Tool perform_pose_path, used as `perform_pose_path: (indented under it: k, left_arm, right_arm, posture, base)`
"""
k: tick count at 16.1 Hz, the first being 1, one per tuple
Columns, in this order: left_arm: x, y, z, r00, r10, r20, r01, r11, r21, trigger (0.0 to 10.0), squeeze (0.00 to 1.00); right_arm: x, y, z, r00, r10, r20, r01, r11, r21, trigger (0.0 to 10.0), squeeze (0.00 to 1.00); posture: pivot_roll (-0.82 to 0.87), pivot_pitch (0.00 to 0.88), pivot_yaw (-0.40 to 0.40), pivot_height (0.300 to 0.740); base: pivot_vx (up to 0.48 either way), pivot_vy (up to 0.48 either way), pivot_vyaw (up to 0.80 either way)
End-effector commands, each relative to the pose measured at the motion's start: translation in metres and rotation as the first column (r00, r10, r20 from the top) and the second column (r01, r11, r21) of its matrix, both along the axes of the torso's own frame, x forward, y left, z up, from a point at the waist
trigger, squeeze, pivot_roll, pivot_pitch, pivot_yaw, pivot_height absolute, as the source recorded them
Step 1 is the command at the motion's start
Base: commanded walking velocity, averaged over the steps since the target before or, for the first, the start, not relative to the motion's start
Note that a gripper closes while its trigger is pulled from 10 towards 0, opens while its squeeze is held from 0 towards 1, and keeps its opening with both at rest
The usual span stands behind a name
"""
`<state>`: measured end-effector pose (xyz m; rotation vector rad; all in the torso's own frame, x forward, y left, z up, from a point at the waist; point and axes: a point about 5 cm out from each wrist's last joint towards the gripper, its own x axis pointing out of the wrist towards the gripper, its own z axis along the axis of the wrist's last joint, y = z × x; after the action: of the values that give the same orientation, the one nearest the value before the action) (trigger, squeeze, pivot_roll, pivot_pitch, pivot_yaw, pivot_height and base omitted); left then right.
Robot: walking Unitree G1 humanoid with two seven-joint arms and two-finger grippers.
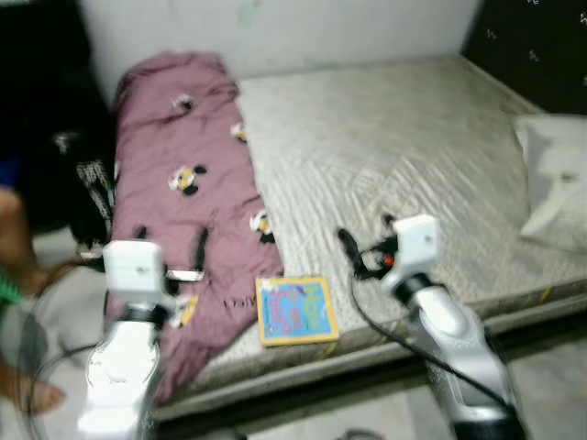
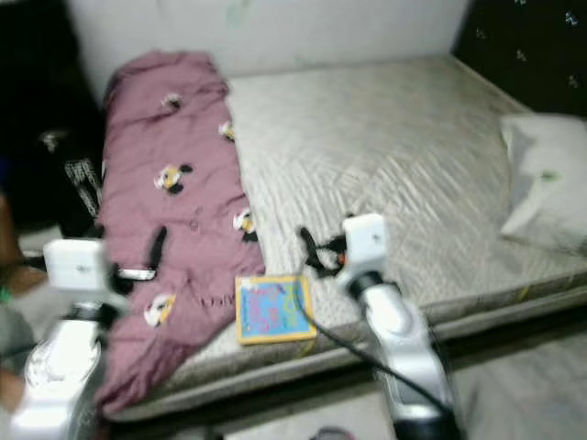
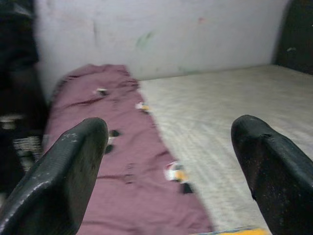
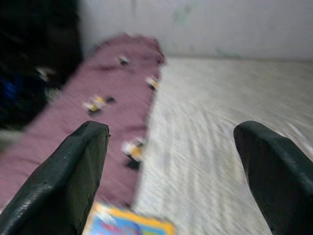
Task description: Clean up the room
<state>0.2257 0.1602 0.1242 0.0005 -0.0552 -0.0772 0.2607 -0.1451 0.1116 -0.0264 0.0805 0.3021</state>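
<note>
Below, at lower centre, the book (image 1: 296,311) lay flat on the bed (image 1: 413,156) edge between both spread, empty hands: left hand (image 1: 197,259) over the blanket (image 1: 183,183), right hand (image 1: 353,247) nearer.

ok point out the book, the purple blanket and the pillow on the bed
book (image 1: 296,311), left eye view, middle of its colourful cover
purple blanket (image 1: 183,137), left eye view, plain stretch of its upper half
pillow (image 1: 558,188), left eye view, centre of its white face
</note>
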Motion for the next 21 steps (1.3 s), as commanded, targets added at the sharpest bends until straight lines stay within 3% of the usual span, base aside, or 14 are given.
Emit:
perform_pose_path:
  k: [1,8,14,18,21]
  left_arm:
    - [-0.0033,0.0073,-0.0028,0.999,0.025,-0.023,-0.025,1.000,0.017,10.0,0.00]
    - [-0.0036,0.0045,-0.0051,0.999,0.018,-0.047,-0.017,1.000,0.015,10.0,0.00]
    - [-0.0035,0.0042,-0.0041,0.999,0.016,-0.040,-0.015,0.999,0.031,10.0,0.00]
    - [-0.0021,0.0029,-0.0039,0.999,0.005,-0.036,-0.004,0.999,0.039,10.0,0.00]
    - [-0.0013,0.0029,-0.0037,0.999,0.004,-0.034,-0.003,0.999,0.036,10.0,0.00]
  right_arm:
    - [0.0009,0.0029,0.0045,1.000,0.003,0.021,-0.003,1.000,-0.006,10.0,0.00]
    - [0.0007,-0.0019,0.0030,1.000,-0.020,0.008,0.020,1.000,-0.005,10.0,0.00]
    - [0.0029,-0.0055,0.0035,0.999,-0.040,0.012,0.040,0.999,-0.013,10.0,0.00]
    - [0.0033,-0.0057,0.0041,0.999,-0.041,0.019,0.041,0.999,-0.020,10.0,0.00]
    - [0.0035,-0.0068,0.0033,0.999,-0.045,0.016,0.045,0.999,-0.019,10.0,0.00]
  posture:
    - [-0.08,0.023,0.002,0.740]
    - [-0.08,0.027,-0.003,0.740]
    - [-0.09,0.026,-0.005,0.740]
    - [-0.09,0.023,-0.002,0.740]
    - [-0.09,0.020,-0.003,0.740]
  base:
    - [0.000,0.000,0.80]
    - [0.000,0.000,0.73]
    - [0.000,0.000,0.00]
    - [0.000,0.000,0.65]
    - [0.000,-0.311,0.00]
